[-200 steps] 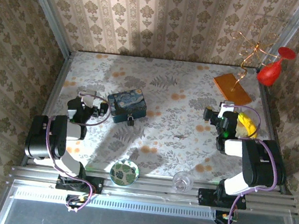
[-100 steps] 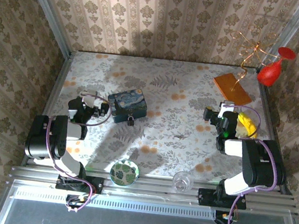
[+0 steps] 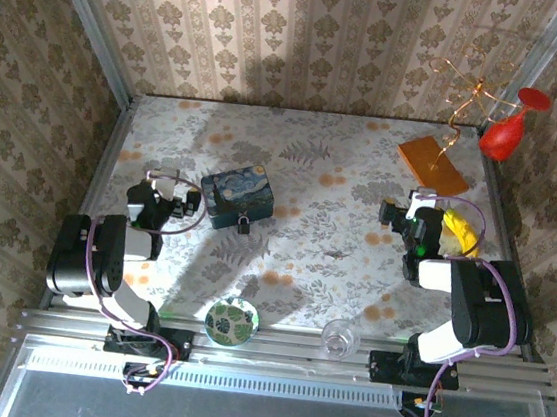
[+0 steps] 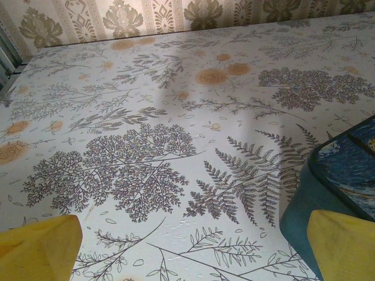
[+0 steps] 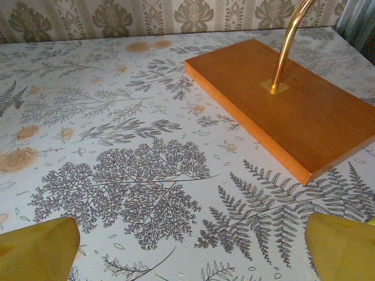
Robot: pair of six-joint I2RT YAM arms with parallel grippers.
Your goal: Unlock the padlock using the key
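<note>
A counter (image 3: 303,171) covered in a fern-and-flower print is standing between walls of striped damask wallpaper (image 3: 309,31).

**Task items**
- The padlock (image 3: 243,226) is sitting against the near edge of the blue box (image 3: 238,197), left of the counter's centre. Whether its shackle is hooked to the box cannot be told.
- The key (image 3: 336,254) is lying flat on the bare print near the counter's centre. It is well apart from the padlock, to its right.

**Pincers**
- The left pincer (image 3: 171,196) is hovering just left of the blue box. Its jaws are standing wide apart and are gripping nothing. In the left wrist view, its yellow pads (image 4: 35,249) are sitting at the bottom corners, with the box wall beside the right one.
- The right pincer (image 3: 413,216) is facing the orange board (image 3: 433,164), from which a gold rod (image 5: 288,41) is rising. Its jaws are likewise spread wide and empty.

**Other items**
- A red glass (image 3: 503,134) is standing at the far right corner.
- A yellow object (image 3: 462,232) is lying beside the right arm.
- A green dish (image 3: 231,321) and a clear glass (image 3: 340,338) are sitting at the near edge.
</note>
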